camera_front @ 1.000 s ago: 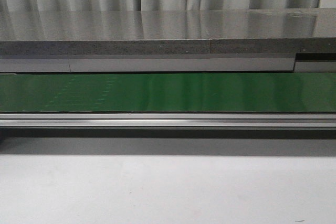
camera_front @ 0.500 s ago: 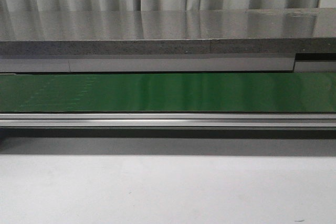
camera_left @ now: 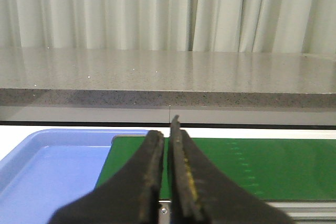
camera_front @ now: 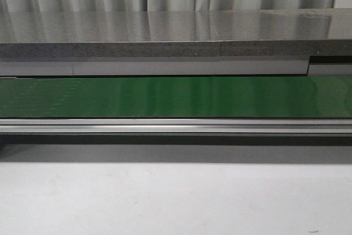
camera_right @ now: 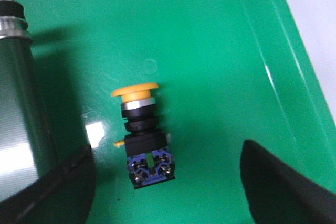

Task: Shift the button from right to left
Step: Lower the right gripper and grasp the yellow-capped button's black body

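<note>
The button (camera_right: pixel 143 135) lies on its side on the floor of a green tray (camera_right: pixel 226 35). It has a yellow-orange cap, a black body and a blue terminal end with screws. My right gripper (camera_right: pixel 167 153) is open just above it, with one dark finger (camera_right: pixel 68 192) on each side and neither touching it. My left gripper (camera_left: pixel 166 132) is shut with nothing between its fingers. It hangs over the end of a green belt (camera_left: pixel 262 166) beside a blue tray (camera_left: pixel 47 166). The front view shows neither the grippers nor the button.
A dark metal cylinder (camera_right: pixel 18 93) with a silver ring lies in the green tray close to one right finger. The tray's raised rim (camera_right: pixel 294 51) runs along the other side. The front view has the green belt (camera_front: pixel 176 96), its metal rail (camera_front: pixel 176 126) and a grey counter (camera_front: pixel 176 31).
Faint dotted marks on the green belt have drifted to the left in the front view. Nothing else differs.
</note>
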`<state>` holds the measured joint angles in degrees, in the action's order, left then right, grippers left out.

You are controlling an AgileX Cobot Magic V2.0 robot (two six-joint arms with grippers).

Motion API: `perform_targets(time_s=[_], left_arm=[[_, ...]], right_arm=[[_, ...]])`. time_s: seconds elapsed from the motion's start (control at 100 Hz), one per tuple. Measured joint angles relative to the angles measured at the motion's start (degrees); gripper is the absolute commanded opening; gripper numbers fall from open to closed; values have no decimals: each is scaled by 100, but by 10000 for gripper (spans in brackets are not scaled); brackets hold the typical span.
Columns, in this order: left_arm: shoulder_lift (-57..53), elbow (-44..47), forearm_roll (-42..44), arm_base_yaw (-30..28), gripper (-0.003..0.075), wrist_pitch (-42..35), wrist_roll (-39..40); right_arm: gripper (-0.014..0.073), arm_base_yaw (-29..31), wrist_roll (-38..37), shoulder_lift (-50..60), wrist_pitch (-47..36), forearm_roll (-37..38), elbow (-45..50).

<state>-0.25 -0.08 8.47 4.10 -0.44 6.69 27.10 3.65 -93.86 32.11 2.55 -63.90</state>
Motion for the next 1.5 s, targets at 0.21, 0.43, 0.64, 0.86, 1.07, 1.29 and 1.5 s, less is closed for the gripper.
perform_targets(time_s=[0.21,0.43,0.64,0.86,1.07,1.29,1.5], left_arm=[[0,0,0,0,5,0,0],[0,0,0,0,5,0,0],[0,0,0,0,5,0,0],[0,0,0,0,5,0,0],[0,0,0,0,5,0,0],[0,0,0,0,5,0,0],[0,0,0,0,5,0,0]], right_arm=[[538,120,663,-309,-106,-550,-14],[538,120,860,-536,-197,-615,-22],[538,120,908,-838,-206,-625,-22],[538,120,996,-1063,-256,-626,-27],[538,132,1013,-1285,-417,-636,-50],[538,143,1034,-1401,-605,-636,-63],[483,177,1034,-1554,-641,-647,-84]])
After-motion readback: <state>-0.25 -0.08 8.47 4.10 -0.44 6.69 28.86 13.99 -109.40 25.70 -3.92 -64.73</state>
